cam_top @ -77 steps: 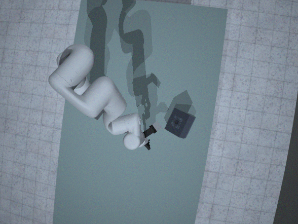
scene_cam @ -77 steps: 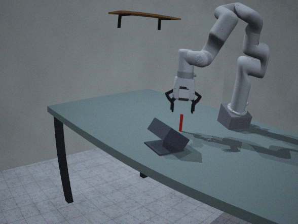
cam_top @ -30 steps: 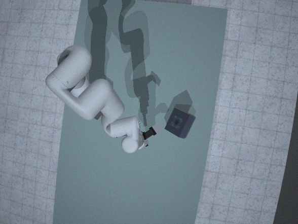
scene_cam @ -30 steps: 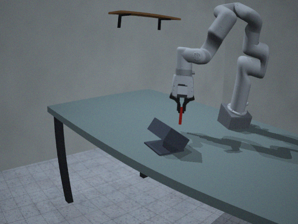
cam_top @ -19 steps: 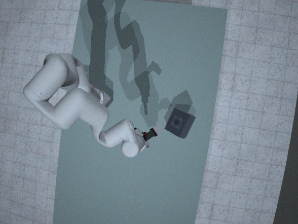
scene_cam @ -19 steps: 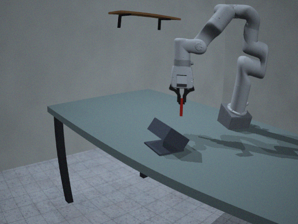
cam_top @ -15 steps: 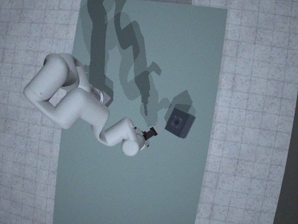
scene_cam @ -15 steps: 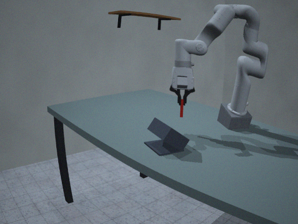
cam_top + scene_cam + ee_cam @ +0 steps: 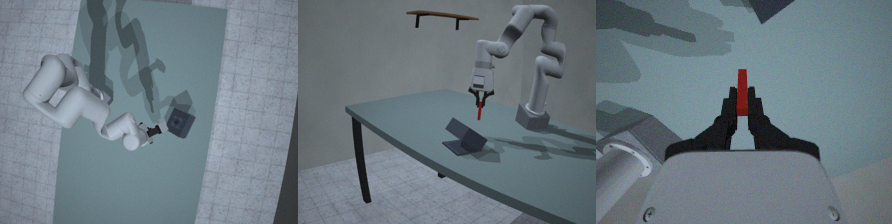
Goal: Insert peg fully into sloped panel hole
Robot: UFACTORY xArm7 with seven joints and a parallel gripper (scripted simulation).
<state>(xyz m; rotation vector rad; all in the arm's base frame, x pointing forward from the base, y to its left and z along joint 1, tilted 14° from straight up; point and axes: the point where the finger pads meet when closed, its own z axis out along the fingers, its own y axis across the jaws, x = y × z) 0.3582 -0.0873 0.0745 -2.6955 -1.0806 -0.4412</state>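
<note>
My gripper (image 9: 481,103) is shut on the red peg (image 9: 479,111) and holds it upright, well above the table. In the wrist view the peg (image 9: 742,93) sticks out past the black fingers. In the overhead view the gripper (image 9: 155,131) sits just left of the dark sloped panel block (image 9: 180,122), whose hole (image 9: 176,122) shows in its sloped face. In the side view the panel block (image 9: 465,137) stands on the table below and left of the peg. A corner of the block shows at the top of the wrist view (image 9: 771,9).
The arm's grey base (image 9: 532,119) stands on the table behind and right of the panel. A wooden shelf (image 9: 442,15) hangs on the back wall. The table's near edge runs in front of the panel.
</note>
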